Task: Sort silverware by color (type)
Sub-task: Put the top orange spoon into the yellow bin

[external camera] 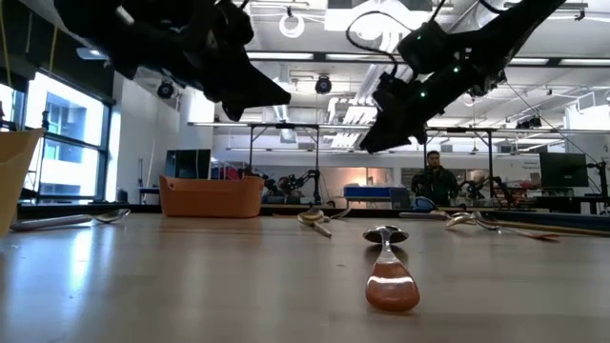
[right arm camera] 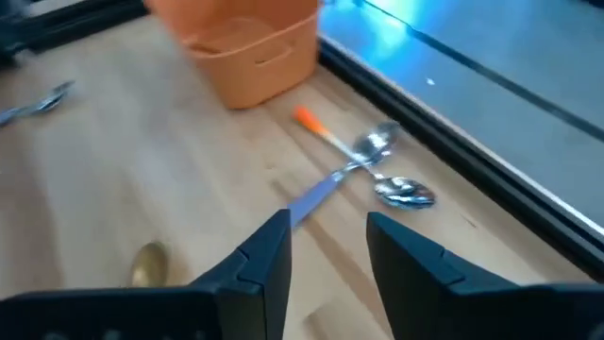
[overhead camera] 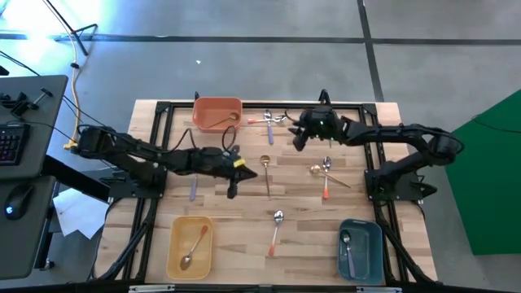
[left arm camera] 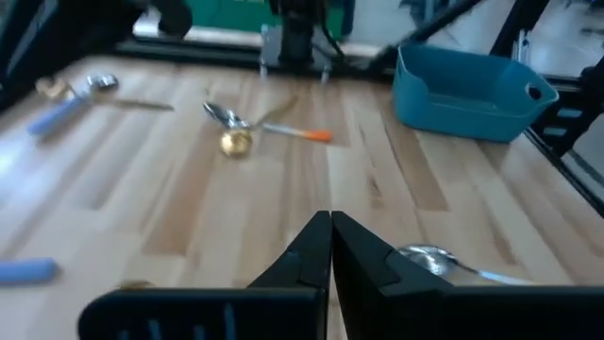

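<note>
Spoons lie scattered on the wooden table. An orange-handled spoon and a purple-handled spoon lie crossed by the far edge. My right gripper hovers open above this pair, touching neither. My left gripper is shut on nothing above mid-table. Near it lie a gold spoon and a purple-handled spoon. Farther right, a gold spoon crosses an orange-handled spoon. Another orange-handled spoon lies toward the near edge.
An orange bin at the far edge holds a gold spoon. A yellow bin at the near left holds an orange-handled spoon. A teal bin at the near right holds a purple-handled spoon. A person stands in the room beyond.
</note>
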